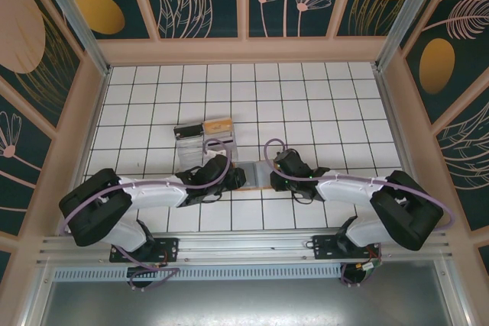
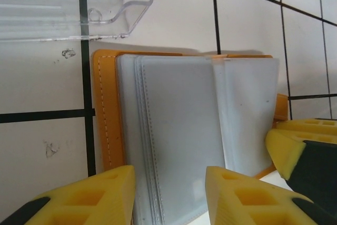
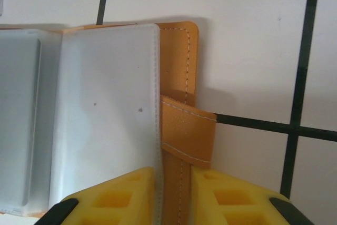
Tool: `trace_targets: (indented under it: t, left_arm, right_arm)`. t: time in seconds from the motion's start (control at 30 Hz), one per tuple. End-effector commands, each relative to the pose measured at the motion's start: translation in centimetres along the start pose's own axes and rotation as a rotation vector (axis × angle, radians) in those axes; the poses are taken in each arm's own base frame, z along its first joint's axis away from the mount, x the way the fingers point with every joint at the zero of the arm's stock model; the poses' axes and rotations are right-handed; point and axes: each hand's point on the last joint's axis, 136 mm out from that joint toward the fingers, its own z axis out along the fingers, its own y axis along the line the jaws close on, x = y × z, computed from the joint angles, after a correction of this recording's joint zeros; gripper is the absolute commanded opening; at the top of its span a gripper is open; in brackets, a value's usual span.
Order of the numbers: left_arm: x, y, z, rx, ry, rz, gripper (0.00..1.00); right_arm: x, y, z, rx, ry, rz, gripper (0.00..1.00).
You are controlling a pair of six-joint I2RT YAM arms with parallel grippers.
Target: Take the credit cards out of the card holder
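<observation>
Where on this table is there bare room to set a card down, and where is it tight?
Bare tiles: the wide strip between the clear tray and the back wall, and the right side of the table beyond the right gripper. Crowded: front centre, where it and the left gripper meet at the card holder, tray just behind.

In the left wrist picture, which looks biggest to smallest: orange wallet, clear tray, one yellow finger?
1. the card holder, easily.
2. the clear tray, cut off by the edge.
3. one of the left fingers; near the camera and cut off too, so 2 and 3 are unsure.
</observation>
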Motion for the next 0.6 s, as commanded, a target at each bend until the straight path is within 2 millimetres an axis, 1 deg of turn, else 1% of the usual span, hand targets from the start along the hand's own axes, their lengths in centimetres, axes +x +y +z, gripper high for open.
trace_targets:
  t: [0.0, 0.1, 0.23, 0.4, 0.57]
  left_arm:
    - [-0.62, -1.44, 0.3, 0.041, -0.008, -0.011, 0.4]
    - [-0.54, -1.43, 0.5, 0.042, -0.005, -0.011, 0.4]
    - [-0.53, -1.5, 0.66, 0.044, -0.003, -0.011, 0.37]
    - [-0.57, -1.52, 0.54, 0.046, -0.006, -0.009, 0.36]
    - [-0.23, -1.38, 1.03, 0.038, 0.011, -0.008, 0.35]
  right_arm:
    - [0.8, -0.19, 0.28, -0.007, 0.02, 0.017, 0.26]
    - [0.83, -0.19, 0.26, -0.008, 0.022, 0.017, 0.26]
    - [0.8, -0.14, 0.3, -0.008, 0.022, 0.016, 0.26]
    - [1.12, -0.3, 0.57, -0.001, 0.032, 0.02, 0.26]
    - [1.27, -0.12, 0.61, -0.007, 0.034, 0.019, 0.26]
